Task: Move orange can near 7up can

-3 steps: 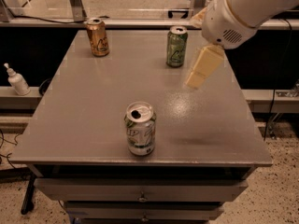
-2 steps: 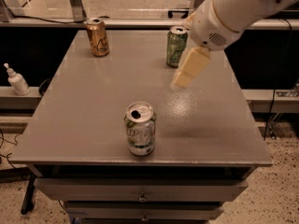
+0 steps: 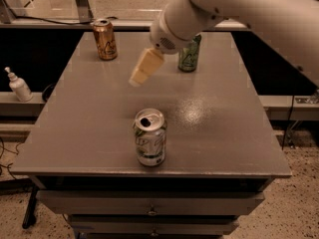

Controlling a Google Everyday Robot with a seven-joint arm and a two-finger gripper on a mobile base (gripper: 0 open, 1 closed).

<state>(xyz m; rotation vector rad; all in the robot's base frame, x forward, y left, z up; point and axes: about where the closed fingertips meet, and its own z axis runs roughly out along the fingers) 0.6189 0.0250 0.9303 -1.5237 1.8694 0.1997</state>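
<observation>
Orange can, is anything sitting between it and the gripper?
Nothing visible. The gripper hangs above the table, right of the orange can; the green can stands farther right, out of the way.

The orange can (image 3: 104, 39) is finished in copper-orange with a dark logo; the 7up can (image 3: 150, 138) is lettered green on white-silver. The cream gripper (image 3: 140, 69) is held above the grey table (image 3: 84, 128).
</observation>
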